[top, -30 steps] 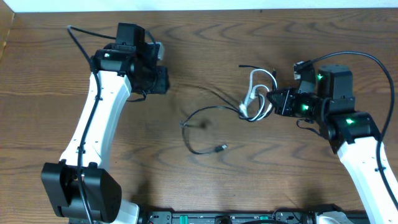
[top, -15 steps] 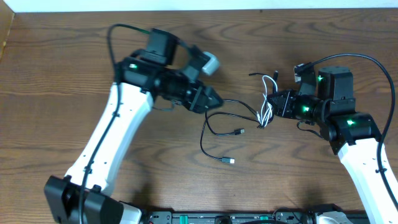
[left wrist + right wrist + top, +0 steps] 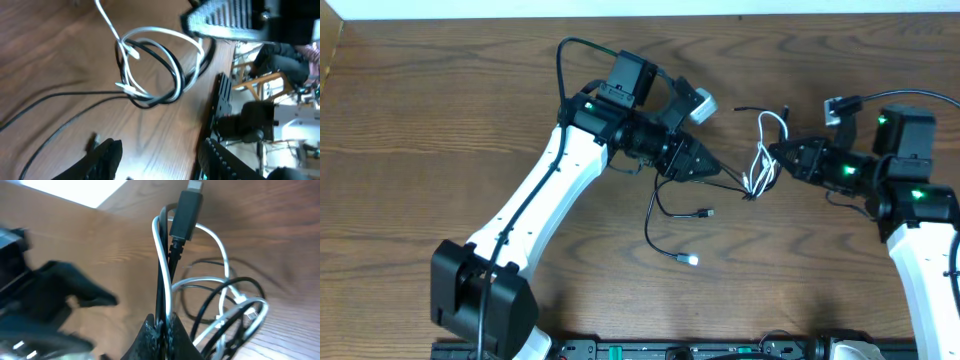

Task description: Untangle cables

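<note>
The white cable (image 3: pixel 766 128) and the black cable (image 3: pixel 660 215) are looped together in a tangle (image 3: pixel 758 170) at the table's middle right. My right gripper (image 3: pixel 782 153) is shut on the tangled cables and holds them off the table; its wrist view shows both cords (image 3: pixel 165 270) pinched between the fingers (image 3: pixel 165 327), a black plug (image 3: pixel 186 210) sticking up. My left gripper (image 3: pixel 712 168) is open and empty, just left of the tangle; its wrist view shows the loops (image 3: pixel 150 70) ahead of the spread fingers (image 3: pixel 160 157). The black cable's loose ends (image 3: pixel 692 259) lie on the wood.
The brown wooden table (image 3: pixel 420 150) carries only the cables. The left arm (image 3: pixel 550 190) stretches diagonally across the table's middle. The right arm (image 3: pixel 920 230) sits at the right edge. A white wall strip (image 3: pixel 620 6) runs along the back.
My left arm has swung right across the table to the tangle. My right gripper has pulled the tangle slightly right and up. The black cable's loose end has dragged right.
</note>
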`<state>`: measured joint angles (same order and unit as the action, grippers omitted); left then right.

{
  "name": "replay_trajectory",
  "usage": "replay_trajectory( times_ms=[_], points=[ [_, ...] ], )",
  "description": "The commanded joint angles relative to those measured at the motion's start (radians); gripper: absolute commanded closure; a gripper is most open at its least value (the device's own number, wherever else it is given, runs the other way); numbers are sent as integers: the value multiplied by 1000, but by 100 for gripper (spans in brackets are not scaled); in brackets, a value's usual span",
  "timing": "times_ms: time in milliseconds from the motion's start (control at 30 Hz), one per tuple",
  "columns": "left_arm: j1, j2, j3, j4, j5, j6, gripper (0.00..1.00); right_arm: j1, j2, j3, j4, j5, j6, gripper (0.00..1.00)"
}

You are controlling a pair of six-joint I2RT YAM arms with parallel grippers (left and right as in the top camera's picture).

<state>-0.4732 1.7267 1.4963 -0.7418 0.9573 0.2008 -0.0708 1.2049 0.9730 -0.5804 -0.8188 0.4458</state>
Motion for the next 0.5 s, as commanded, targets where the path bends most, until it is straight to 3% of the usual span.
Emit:
replay_trajectory(
  times_ms=[0, 200, 333, 467],
  points=[
    [-23, 27, -5, 58, 42, -134, 46, -23, 21, 5, 17, -184, 10, 99],
    [-110, 71, -5, 214, 66, -267, 46, -24, 52, 5, 30, -191, 9, 99],
    [-141, 104, -5, 255, -33, -372, 51, -24, 52, 5, 42, -191, 9, 99],
    [-157, 137, -5, 299, -35, -426, 53, -24, 52, 5, 42, -190, 2, 99]
  ],
)
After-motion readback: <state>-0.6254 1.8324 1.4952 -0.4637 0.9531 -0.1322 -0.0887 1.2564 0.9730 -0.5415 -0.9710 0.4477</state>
